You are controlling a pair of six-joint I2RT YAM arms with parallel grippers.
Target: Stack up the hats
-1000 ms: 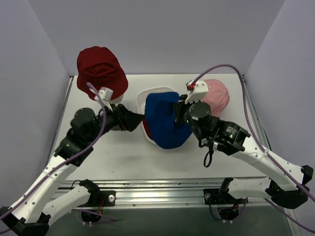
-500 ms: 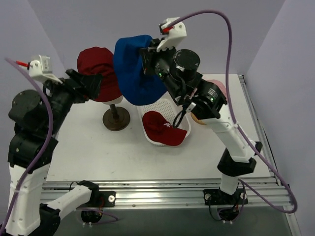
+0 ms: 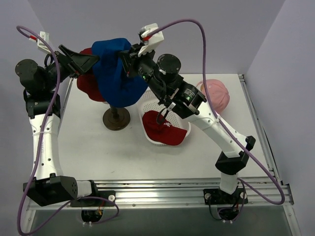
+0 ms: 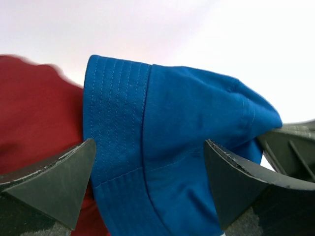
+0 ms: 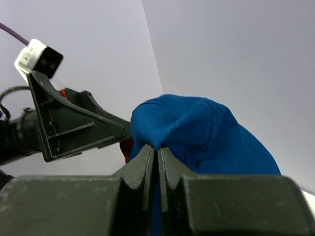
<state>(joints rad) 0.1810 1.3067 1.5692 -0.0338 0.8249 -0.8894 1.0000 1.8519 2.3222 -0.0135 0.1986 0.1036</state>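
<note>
My right gripper (image 5: 157,147) is shut on a pinched fold of the blue bucket hat (image 3: 114,73), holding it high over the stand. The blue hat (image 5: 211,132) hangs partly over the dark red bucket hat (image 3: 84,87), which sits on the mannequin head. My left gripper (image 4: 150,147) is open, its jaws standing either side of the blue hat (image 4: 177,142) without closing on it; the dark red hat (image 4: 34,113) shows behind. From above, the left gripper (image 3: 92,60) comes in from the left. The red peaked cap (image 3: 162,129) lies in the basket. The pink peaked cap (image 3: 216,95) rests at the back right.
The white perforated basket (image 3: 149,106) stands mid-table beneath the right arm. The mannequin's round dark base (image 3: 116,119) sits left of it. Purple cables loop over both arms. Walls close in at the back and sides.
The right arm has carried the blue hat further left, over the dark red hat. The left arm has swung up and to the left, so its open jaws now straddle the blue hat.
</note>
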